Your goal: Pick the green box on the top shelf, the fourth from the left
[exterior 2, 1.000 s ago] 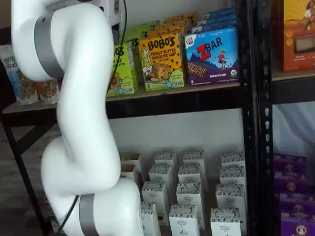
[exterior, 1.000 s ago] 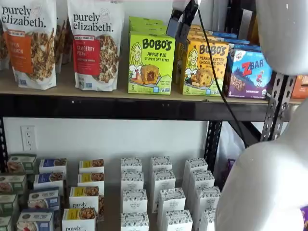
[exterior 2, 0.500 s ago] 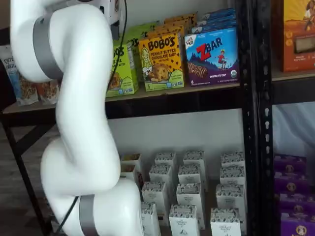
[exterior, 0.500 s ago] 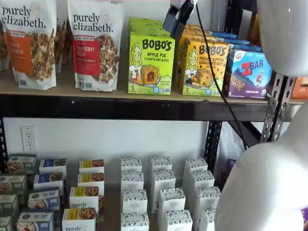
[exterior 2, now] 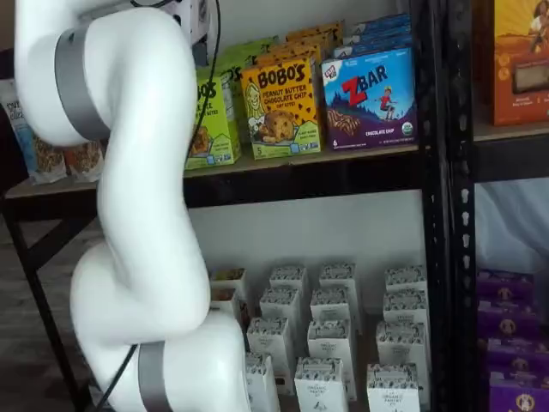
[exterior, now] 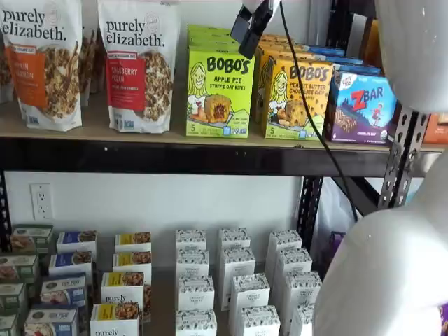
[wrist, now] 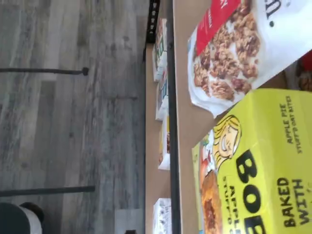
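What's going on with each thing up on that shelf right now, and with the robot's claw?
green box: upright on the top shelf, not gripped.
yellow-orange Bobo's box: upright beside it, untouched.
Zbar box: upright, untouched.
cranberry pecan granola bag: standing, sealed.
gripper: above the green box's top corner, holding nothing, seen side-on; jaws wide open.
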{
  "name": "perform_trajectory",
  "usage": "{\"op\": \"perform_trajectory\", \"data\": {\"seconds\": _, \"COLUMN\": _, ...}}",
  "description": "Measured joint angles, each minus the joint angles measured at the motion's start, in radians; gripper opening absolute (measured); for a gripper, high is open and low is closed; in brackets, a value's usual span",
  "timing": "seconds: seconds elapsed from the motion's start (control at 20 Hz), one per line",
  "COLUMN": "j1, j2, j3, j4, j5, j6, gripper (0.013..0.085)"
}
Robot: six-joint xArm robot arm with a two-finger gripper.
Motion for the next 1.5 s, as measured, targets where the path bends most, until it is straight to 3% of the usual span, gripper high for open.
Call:
{"op": "perform_trajectory", "data": {"seconds": 0.55, "j1": -0.008, "j2": 0.054, "j3": -0.045, "j4": 0.006, "j5": -0.017, "j6": -0.009, "gripper": 0.085}}
{"op": "perform_trajectory", "data": {"seconds": 1.15, "j1": -0.008, "j2": 0.081, "j3": -0.035, "j4": -0.008, "j5": -0.076, "j6": -0.024, "gripper": 0.085}}
{"op": "perform_trajectory", "data": {"seconds": 1.5, "j1": -0.013, "j2": 0.122, "j3": -0.077, "j4": -0.02, "j5": -0.031, "j6": -0.031, "gripper": 0.085}}
